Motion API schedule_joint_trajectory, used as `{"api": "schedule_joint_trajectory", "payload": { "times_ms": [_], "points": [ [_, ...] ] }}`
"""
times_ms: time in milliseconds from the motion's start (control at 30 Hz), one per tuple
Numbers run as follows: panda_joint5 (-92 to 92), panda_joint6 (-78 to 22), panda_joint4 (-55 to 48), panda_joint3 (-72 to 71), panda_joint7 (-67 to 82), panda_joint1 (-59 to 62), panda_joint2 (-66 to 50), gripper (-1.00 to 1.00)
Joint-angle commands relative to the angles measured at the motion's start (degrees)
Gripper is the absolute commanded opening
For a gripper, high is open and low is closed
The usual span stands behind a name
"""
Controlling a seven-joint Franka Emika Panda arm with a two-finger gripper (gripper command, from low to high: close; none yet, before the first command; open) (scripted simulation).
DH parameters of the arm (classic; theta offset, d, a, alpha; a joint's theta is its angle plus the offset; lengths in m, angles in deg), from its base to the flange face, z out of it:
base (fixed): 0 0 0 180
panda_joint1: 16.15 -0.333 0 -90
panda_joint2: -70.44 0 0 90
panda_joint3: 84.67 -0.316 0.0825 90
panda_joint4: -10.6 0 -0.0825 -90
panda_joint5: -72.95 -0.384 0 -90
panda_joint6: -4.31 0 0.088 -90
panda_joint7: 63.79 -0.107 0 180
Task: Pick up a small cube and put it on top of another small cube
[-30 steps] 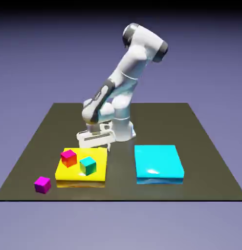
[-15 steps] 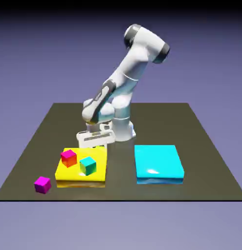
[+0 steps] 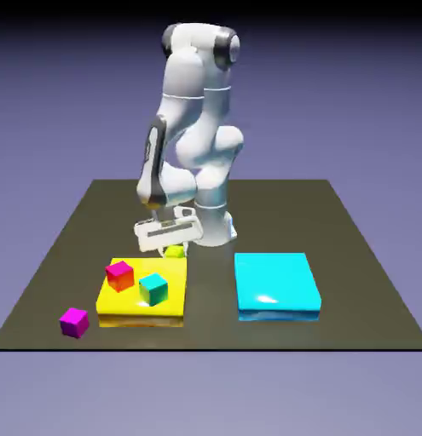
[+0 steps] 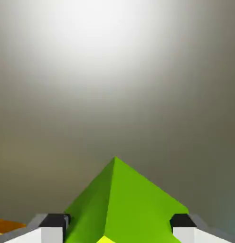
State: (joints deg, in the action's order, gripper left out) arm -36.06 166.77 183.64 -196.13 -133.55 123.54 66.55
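The small lime cube (image 3: 175, 252) shows just under my gripper (image 3: 170, 244), by the far edge of the yellow slab (image 3: 120, 308). In the hand view this cube (image 4: 124, 204) fills the gap between the two grey fingertips (image 4: 52, 222), green sides outward, and the gripper (image 4: 117, 230) is shut on it. On the yellow slab sit a magenta cube with a red side (image 3: 119, 275) and a teal cube with green faces (image 3: 153, 289). An all-magenta cube (image 3: 74, 322) lies on the table to the exterior view's left of the slab.
A flat cyan slab (image 3: 276, 285) lies on the dark table (image 3: 359, 255) at the exterior view's right of the yellow slab. The arm's white base (image 3: 212, 223) stands just behind the gripper.
The jaws closed from wide open onto the lime cube. The arm's upper links swung upright and toward the exterior view's left, and the lime cube now shows beneath the hand.
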Motion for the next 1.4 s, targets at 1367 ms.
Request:
{"api": "schedule_joint_trajectory", "payload": {
  "times_ms": [1367],
  "points": [
    [37.7,-9.2,-20.3,56.2,-23.6,-45.5,8.0,-1.00]
  ]
}}
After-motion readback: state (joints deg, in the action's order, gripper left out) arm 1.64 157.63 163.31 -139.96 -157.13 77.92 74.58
